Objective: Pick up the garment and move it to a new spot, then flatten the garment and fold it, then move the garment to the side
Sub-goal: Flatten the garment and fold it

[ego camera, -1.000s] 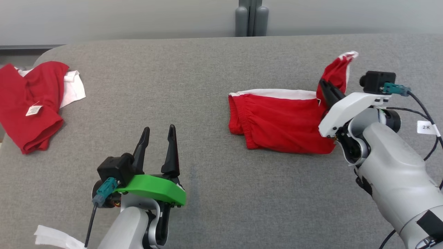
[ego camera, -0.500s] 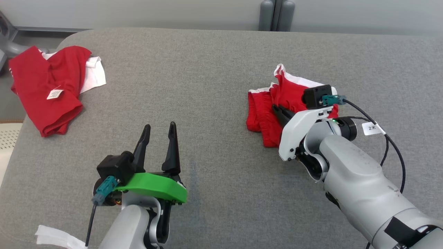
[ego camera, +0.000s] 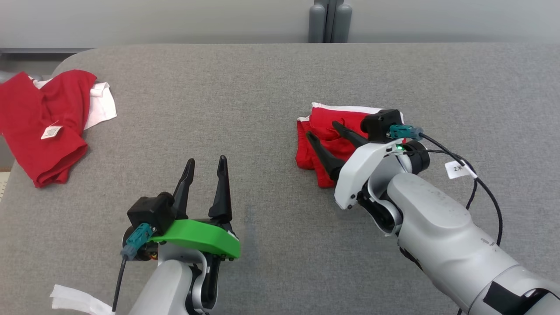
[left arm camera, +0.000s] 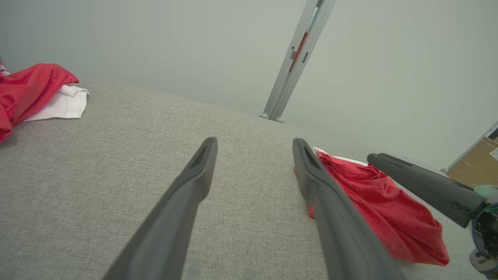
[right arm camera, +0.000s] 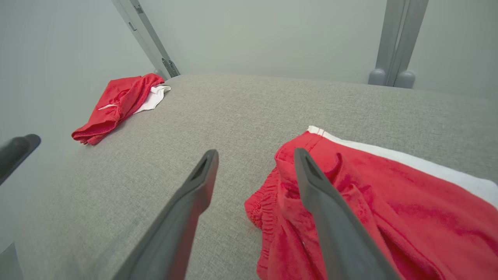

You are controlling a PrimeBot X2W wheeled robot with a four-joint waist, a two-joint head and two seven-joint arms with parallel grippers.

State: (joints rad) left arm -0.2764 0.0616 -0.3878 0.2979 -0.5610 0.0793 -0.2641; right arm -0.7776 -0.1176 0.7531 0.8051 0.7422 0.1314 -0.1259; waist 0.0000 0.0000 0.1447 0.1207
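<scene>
1. Fingers check: right fingers (ego camera: pixel 321 154) spread wide, gripping nothing, poised at the shorts (ego camera: pixel 317 120); left fingers (ego camera: pixel 222 188) open too, well apart.
2. These shorts look soft, light, floppy; I'd pinch the elastic waistband edge.
3. Red, white-trimmed, loosely folded, lying right of centre on the grey counter (ego camera: pixel 262 87).

The garment (ego camera: pixel 345 116), spread out right of centre in the head view a second ago with one corner held raised, has been folded over on itself and is now bunched into a smaller doubled bundle. The right gripper (ego camera: pixel 321 128), then clamped on that corner, has been opened, and the cloth has been released beneath its spread fingers.
</scene>
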